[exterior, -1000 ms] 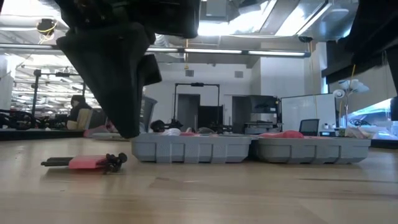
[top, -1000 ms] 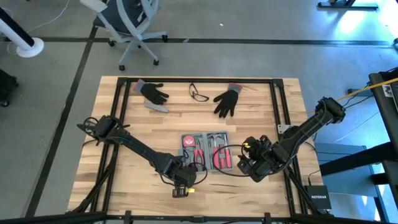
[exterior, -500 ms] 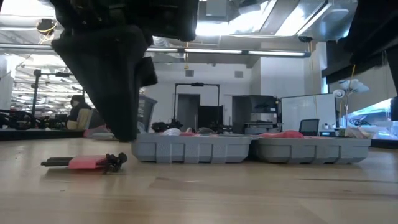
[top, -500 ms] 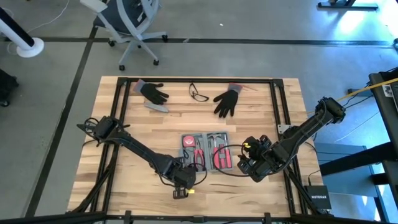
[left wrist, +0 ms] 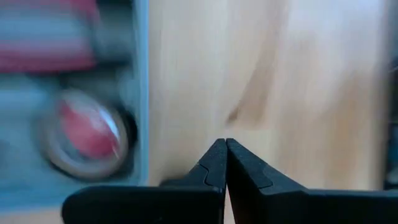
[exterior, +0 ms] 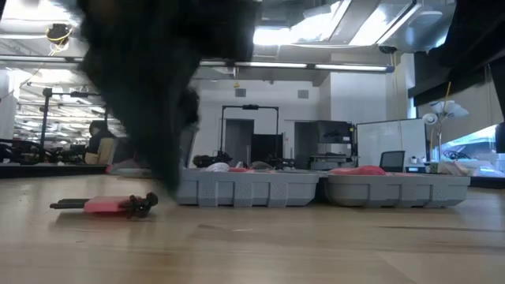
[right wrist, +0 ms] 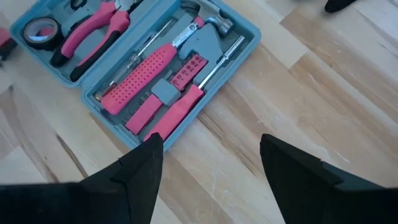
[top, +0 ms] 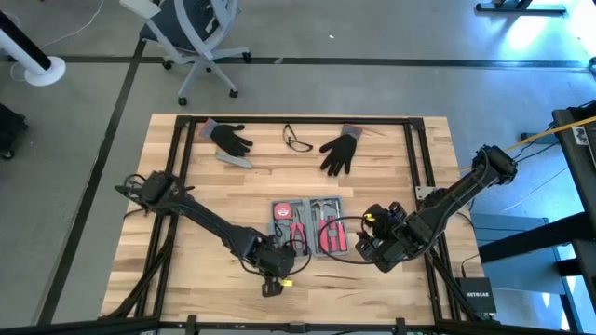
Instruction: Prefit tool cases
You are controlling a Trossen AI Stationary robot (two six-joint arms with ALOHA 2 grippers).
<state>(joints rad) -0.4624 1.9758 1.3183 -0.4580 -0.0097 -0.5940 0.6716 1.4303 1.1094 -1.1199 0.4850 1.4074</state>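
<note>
The tool case (top: 306, 226) lies open near the middle of the front half of the surface (top: 391, 158), its two halves side by side and filled with pink-handled tools. The left tool (top: 273, 285) is shut tight with nothing between its fingers, low over the wood just in front of the case's left corner, where a small pink-and-black tool (exterior: 106, 205) lies loose. The right tool (right wrist: 211, 158) hangs spread wide and empty beside the case's right end. To my eye the step is getting that stray piece back into its recess, and the left arm would do well to open before it settles and take the piece by its pink middle, while the right arm steadies the case's wall. What the loose piece is I cannot make out, and the left arm's dark bulk blots out much of the table-level view.
</note>
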